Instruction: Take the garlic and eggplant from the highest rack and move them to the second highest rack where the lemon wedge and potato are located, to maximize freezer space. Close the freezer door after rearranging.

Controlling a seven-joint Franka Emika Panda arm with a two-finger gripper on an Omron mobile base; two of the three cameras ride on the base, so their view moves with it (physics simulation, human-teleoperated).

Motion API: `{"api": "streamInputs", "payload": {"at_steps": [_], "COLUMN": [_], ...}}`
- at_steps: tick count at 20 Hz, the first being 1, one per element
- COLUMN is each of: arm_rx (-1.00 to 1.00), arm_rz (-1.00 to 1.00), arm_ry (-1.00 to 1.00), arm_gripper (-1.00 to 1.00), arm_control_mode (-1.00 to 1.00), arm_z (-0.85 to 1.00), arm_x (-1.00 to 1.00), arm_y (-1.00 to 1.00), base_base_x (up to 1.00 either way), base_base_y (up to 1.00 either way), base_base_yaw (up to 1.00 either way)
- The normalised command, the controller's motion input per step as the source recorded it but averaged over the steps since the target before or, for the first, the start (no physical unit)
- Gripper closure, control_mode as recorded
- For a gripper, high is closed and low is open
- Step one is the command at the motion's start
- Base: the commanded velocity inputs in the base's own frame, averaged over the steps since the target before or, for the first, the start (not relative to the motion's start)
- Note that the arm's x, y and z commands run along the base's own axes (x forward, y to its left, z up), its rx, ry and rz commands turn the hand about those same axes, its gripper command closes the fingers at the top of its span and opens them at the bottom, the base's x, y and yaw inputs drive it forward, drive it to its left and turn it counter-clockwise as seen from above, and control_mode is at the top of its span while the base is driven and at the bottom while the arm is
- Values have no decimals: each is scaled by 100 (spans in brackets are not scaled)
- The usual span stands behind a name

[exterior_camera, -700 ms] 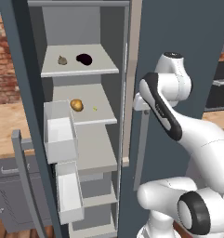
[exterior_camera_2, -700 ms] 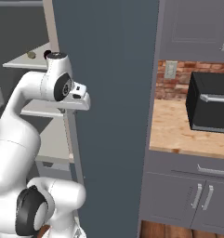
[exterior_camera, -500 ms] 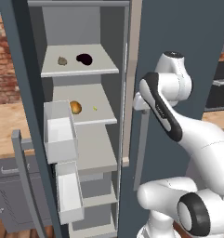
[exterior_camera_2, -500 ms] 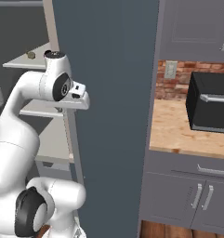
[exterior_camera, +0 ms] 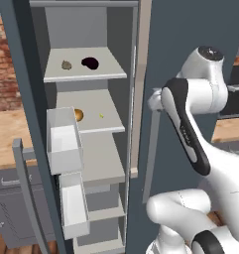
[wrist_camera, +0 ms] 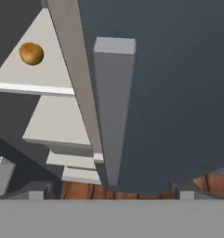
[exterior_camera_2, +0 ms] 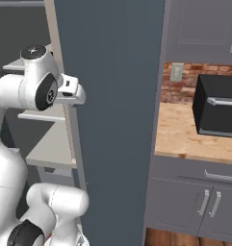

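Left base view: garlic (exterior_camera: pixel 66 65), eggplant (exterior_camera: pixel 90 63) (top rack (exterior_camera: pixel 108 73)).

No readable text, labels, brands, numbers or signs anywhere: freezer (exterior_camera: pixel 190 59), shelves, counter (exterior_camera_2: pixel 194 132), black appliance (exterior_camera_2: pixel 218 110) all unmarked; robot arm has faint lettering, too small to read.

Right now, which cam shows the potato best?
Hand view: the potato sits unobstructed on the second highest rack, its whole golden-brown shape clear. In the left base view the potato is partly hidden behind a white door bin. In the right base view I can't make it out.
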Motion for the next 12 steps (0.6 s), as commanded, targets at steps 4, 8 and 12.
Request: {"api": "streamInputs", "payload": {"at_steps": [4, 8, 12], "arm_rx": [0, 0, 0], "arm_rz": [3, 5, 2], "arm_ry": [-40, -42, -24], "arm_gripper": [-100, -100, -100], "arm_control_mode": [-100, -100, -100], "arm_z": [13, 2, 19], "arm_x": [-44, -49, -45], "arm_y": [0, 0, 0], "base_base_x": [0, 0, 0], "base_base_y": [0, 0, 0], "base_base_yaw": [0, 0, 0]}}
